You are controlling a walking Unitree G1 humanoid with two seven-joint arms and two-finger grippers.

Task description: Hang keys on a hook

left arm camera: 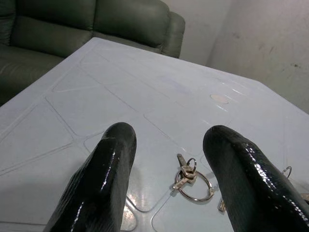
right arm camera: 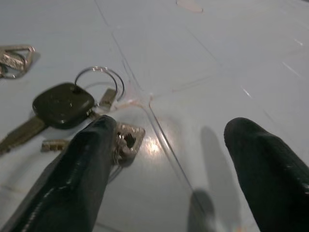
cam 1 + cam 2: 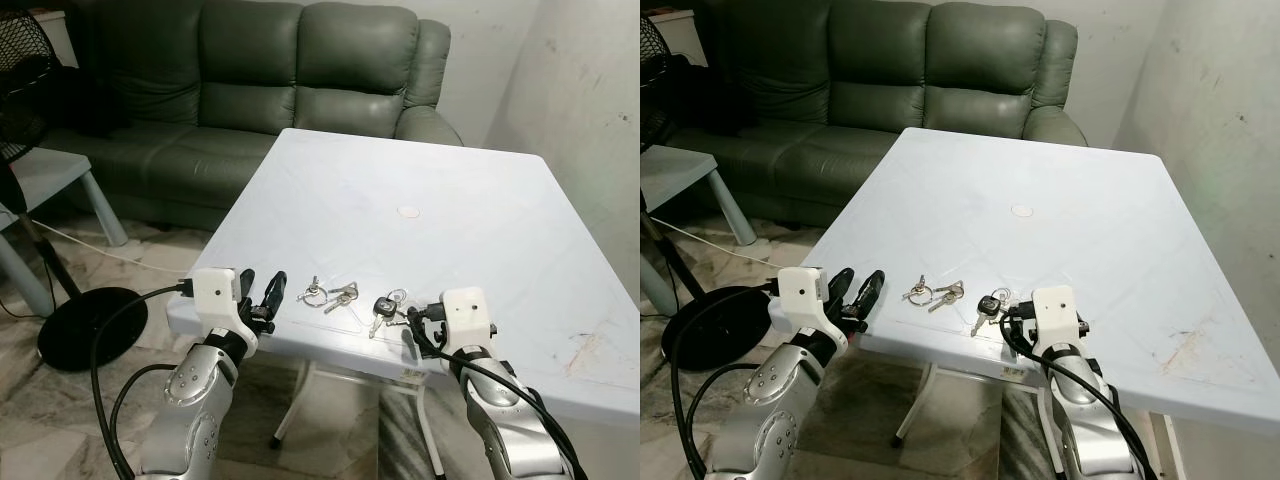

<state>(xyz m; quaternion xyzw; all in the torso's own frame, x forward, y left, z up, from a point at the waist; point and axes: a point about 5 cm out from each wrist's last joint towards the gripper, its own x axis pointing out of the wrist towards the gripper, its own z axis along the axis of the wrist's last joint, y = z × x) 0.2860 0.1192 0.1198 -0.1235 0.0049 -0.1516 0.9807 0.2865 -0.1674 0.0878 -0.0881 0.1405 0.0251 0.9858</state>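
Observation:
Three key bunches lie near the front edge of the white table (image 3: pixel 470 180). One is a set of silver keys on a ring (image 3: pixel 328 293); another has more silver keys; the third has a black-headed key (image 3: pixel 383 306) with rings. My left gripper (image 3: pixel 262 300) is open at the table's edge, just left of the silver keys, which lie ahead of its fingers in the left wrist view (image 1: pixel 193 182). My right gripper (image 3: pixel 418 322) is open low over the table, right beside the black key (image 2: pixel 63 104). One of its fingers (image 2: pixel 82 164) is next to a small silver key of that bunch.
A dark green sofa (image 3: pixel 250 80) stands behind the table. A standing fan (image 3: pixel 25 70) with a round black base (image 3: pixel 90 325) and a small grey side table (image 3: pixel 50 170) are at the left. A wall runs along the right. A small round cap (image 3: pixel 408 212) sits mid-table.

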